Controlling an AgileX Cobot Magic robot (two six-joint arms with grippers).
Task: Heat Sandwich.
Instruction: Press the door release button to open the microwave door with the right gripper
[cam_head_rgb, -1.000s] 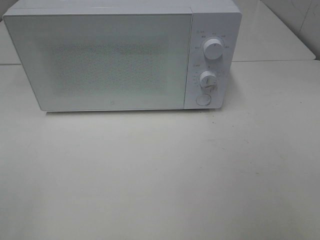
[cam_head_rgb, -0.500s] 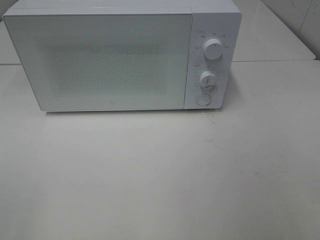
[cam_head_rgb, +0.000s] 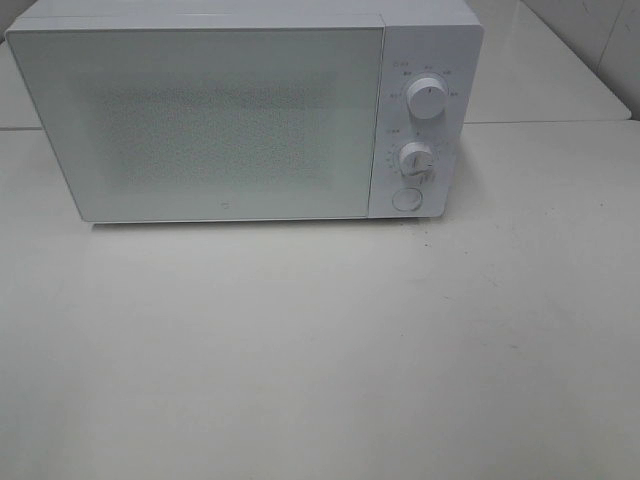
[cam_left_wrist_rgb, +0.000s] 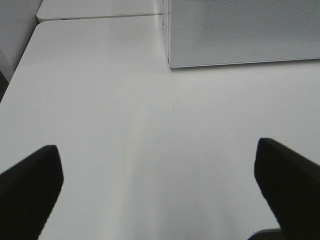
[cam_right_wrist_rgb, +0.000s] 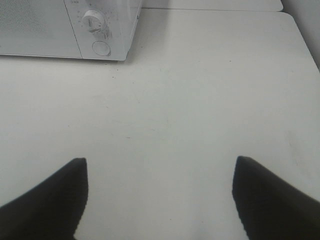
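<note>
Though closed, white microwave (cam_head_rgb: 230, 120) on pale table (cam_head_rgb: 320, 350).

the white microwave (cam_head_rgb: 245, 115) fills the upper left and centre of the exterior frame. its door (cam_head_rgb: 150, 150) is shut and makes a flat wall across the back of the table (cam_head_rgb: 320, 350). two knobs (cam_head_rgb: 427, 100) and a round button (cam_head_rgb: 406, 199) stick out of its panel at upper centre-right. the whole lower half of the frame is open table, and a free strip runs up the right edge beside the microwave. the left gripper (cam_left_wrist_rgb: 156, 150) and right gripper (cam_right_wrist_rgb: 160, 161) each hang with jaws wide apart, bare table showing between them.
</note>
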